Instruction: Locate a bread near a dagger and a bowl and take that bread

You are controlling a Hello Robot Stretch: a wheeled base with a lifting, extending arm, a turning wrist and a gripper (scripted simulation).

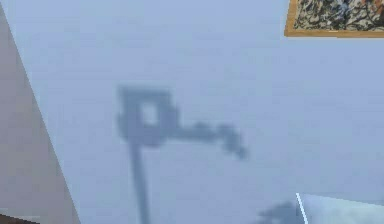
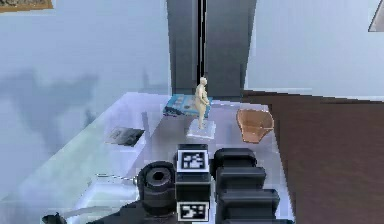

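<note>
The pale blue-grey wall [image 1: 200, 60] takes most of the forward view, with a framed picture [image 1: 335, 17] in the top right corner. In the arm side view a tall dark panel [image 2: 210, 45] stands against that wall, far beyond the claw. Dark brown floor [image 2: 330, 150] lies off to the claw's right.

The glass table [image 2: 90, 160] lies under and around the claw. The arm [image 2: 240, 190] rises from the bottom edge and ends in two white squares [image 2: 192, 160]. Left of them the claw [image 2: 75, 197] reaches over bare glass with nothing hanging from its thin fingers [image 2: 115, 178], so it holds nothing. How wide it stands cannot be told.

The only container-like shape is a brown tub-shaped thing [image 2: 255, 122], beyond the claw and to its right, near the table's far edge. It seems hollow with a paler rim. I can make out nothing inside it, and whether it is the bowl or the bread cannot be told.

A flat teal thing [image 2: 180, 103] lies farther out than the claw, just behind a pale statuette [image 2: 202, 100] that stands upright on a white base. A dark flat thing [image 2: 125, 135] lies on the glass just beyond the fingers.

No shape here reads clearly as bread, so its long axis and heading cannot be told.
</note>
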